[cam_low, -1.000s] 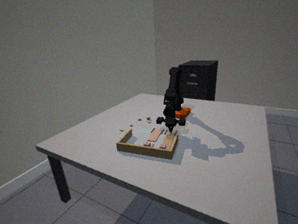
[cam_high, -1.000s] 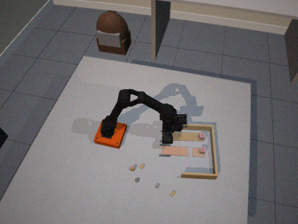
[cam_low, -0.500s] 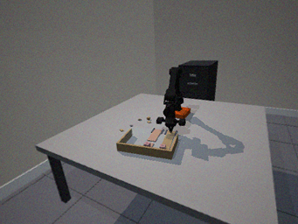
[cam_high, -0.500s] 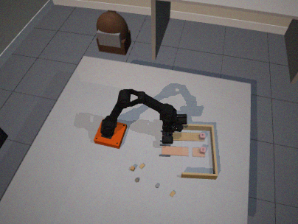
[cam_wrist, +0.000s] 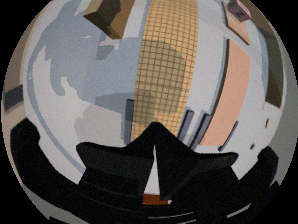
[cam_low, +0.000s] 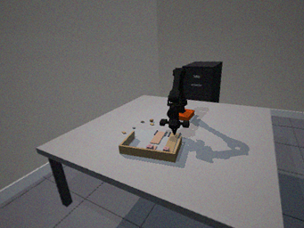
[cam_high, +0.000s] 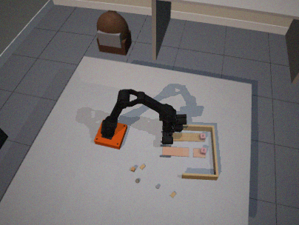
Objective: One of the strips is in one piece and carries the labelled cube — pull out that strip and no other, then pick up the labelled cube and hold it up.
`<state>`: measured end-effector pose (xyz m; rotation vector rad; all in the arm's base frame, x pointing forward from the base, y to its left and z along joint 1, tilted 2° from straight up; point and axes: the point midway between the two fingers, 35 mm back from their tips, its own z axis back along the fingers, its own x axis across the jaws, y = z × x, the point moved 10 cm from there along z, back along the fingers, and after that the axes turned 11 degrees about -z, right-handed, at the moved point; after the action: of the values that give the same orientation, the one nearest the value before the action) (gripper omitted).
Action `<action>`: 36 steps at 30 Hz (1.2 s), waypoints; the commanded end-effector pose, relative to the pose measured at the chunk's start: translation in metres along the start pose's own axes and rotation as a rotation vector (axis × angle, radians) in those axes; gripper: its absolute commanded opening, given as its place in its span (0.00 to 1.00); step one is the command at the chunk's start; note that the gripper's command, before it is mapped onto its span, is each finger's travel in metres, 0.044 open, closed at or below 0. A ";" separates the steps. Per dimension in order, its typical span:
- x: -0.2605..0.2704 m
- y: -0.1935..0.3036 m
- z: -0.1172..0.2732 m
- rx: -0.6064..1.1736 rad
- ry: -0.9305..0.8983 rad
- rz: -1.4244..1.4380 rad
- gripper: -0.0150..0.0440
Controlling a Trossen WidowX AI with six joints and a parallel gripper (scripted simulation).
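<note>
My gripper (cam_high: pixel 167 142) (cam_low: pixel 174 132) (cam_wrist: pixel 154 125) is shut and empty, pointing down above the near end of the yellow grid-patterned strip (cam_high: pixel 189 138) (cam_wrist: pixel 167 40). That strip shows no gap; its near end is partly hidden by the gripper. A pink cube (cam_high: pixel 203 136) (cam_low: pixel 166 149) sits at its far end. The plain pink strip (cam_high: pixel 175 152) (cam_low: pixel 158 137) (cam_wrist: pixel 233 85) lies beside it, with a gap before a short pink piece (cam_high: pixel 197 153) (cam_wrist: pixel 236 27). Another pink cube (cam_high: pixel 203 151) (cam_low: pixel 149 147) (cam_wrist: pixel 239 11) sits on this piece, a dark mark on top. I cannot read either label.
A low wooden wall (cam_high: pixel 215 155) (cam_low: pixel 147 152) surrounds the strips on three sides. Short dark rails (cam_wrist: pixel 129 117) (cam_wrist: pixel 202 130) flank the strips' near ends. Several small blocks and pebbles, among them a tan block (cam_high: pixel 173 194), lie outside the wall. The orange base (cam_high: pixel 111 142) (cam_low: pixel 187 114) stands behind the arm.
</note>
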<state>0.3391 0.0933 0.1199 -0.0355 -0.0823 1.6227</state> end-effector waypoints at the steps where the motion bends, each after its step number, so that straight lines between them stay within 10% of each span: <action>1: -0.001 0.009 -0.005 0.020 0.007 -0.006 0.25; 36: -0.009 0.061 -0.006 0.023 0.007 -0.006 0.25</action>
<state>0.2872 0.0828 0.1156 -0.0399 -0.0854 1.6214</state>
